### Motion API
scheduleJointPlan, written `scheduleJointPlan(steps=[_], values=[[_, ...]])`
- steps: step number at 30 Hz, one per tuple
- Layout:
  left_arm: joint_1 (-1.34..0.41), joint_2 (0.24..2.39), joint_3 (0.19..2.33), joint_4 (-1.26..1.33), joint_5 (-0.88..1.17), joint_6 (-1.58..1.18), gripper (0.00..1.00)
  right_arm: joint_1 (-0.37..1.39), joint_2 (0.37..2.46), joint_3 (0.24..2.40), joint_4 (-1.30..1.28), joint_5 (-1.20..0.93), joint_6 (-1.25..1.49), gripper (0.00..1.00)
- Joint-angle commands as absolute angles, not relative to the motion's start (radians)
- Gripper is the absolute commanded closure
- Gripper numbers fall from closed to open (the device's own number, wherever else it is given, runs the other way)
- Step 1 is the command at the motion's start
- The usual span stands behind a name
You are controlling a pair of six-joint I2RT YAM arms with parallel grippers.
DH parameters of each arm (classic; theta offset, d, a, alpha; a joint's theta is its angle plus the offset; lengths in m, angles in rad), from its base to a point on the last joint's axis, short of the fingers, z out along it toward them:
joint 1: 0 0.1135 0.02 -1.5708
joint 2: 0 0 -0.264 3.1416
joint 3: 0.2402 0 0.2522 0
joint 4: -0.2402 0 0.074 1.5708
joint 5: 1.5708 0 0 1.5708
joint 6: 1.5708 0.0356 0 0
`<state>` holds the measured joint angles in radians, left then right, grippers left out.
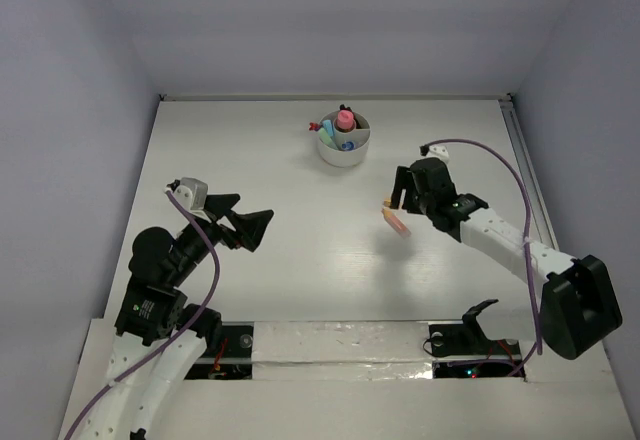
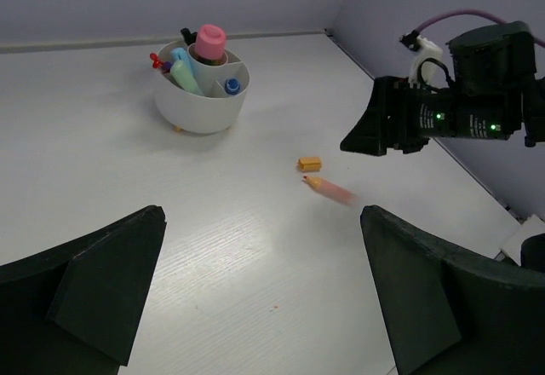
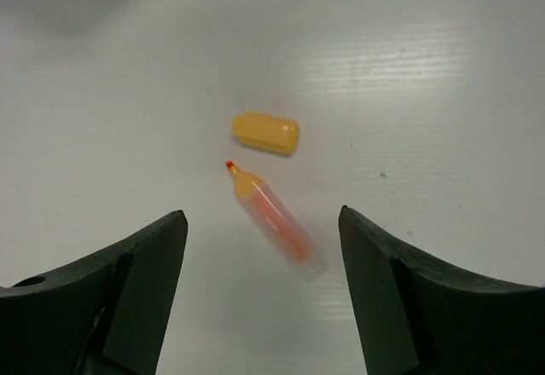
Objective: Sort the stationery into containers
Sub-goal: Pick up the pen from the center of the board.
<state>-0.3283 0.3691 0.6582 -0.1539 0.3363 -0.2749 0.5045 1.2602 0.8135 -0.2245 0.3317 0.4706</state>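
A round white cup [image 1: 331,154] [image 2: 200,112] with dividers stands at the back of the table and holds stationery: a pink-capped marker [image 1: 345,118] [image 2: 209,41] plus light blue and blue pieces. An orange marker [image 3: 274,216] [image 2: 330,189] [image 1: 398,224] shows blurred, uncapped, tip toward its yellow-orange cap [image 3: 266,132] [image 2: 309,164]. My right gripper [image 3: 262,247] [image 1: 402,196] hovers over the marker, open, fingers clear of it on both sides. My left gripper [image 2: 264,290] [image 1: 247,223] is open wide over bare table, holding nothing.
The right arm [image 2: 451,106] reaches in from the right, low over the table. White walls close the table on the left, back and right. A rail [image 1: 525,170] runs along the right edge.
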Motion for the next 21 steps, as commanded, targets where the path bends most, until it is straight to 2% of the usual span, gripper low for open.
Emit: scheduleJointPlan(steps=[1,2,5,10,16,20,21], values=[[-0.336,0.348,0.640,-0.097,0.376,-0.284,0.01,0.485,1.293,0.847,-0.393,0.210,0.459,0.21],[-0.336,0.339,0.638,-0.097,0.376,-0.284,0.01,0.485,1.316,0.859,-0.412,0.196,0.427,0.17],[-0.345,0.325,0.634,-0.094,0.376,-0.284,0.01,0.476,1.426,0.908,-0.436,0.170,0.384,0.15],[-0.354,0.311,0.634,-0.095,0.373,-0.285,0.01,0.466,1.561,0.971,-0.440,0.132,0.318,0.18],[-0.373,0.305,0.634,-0.095,0.373,-0.285,0.01,0.466,1.666,1.022,-0.456,0.140,0.272,0.26],[-0.373,0.311,0.634,-0.095,0.373,-0.285,0.01,0.485,1.703,1.025,-0.460,0.057,0.270,0.41],[-0.373,0.313,0.635,-0.095,0.373,-0.285,0.01,0.495,1.704,1.020,-0.459,0.045,0.276,0.42]])
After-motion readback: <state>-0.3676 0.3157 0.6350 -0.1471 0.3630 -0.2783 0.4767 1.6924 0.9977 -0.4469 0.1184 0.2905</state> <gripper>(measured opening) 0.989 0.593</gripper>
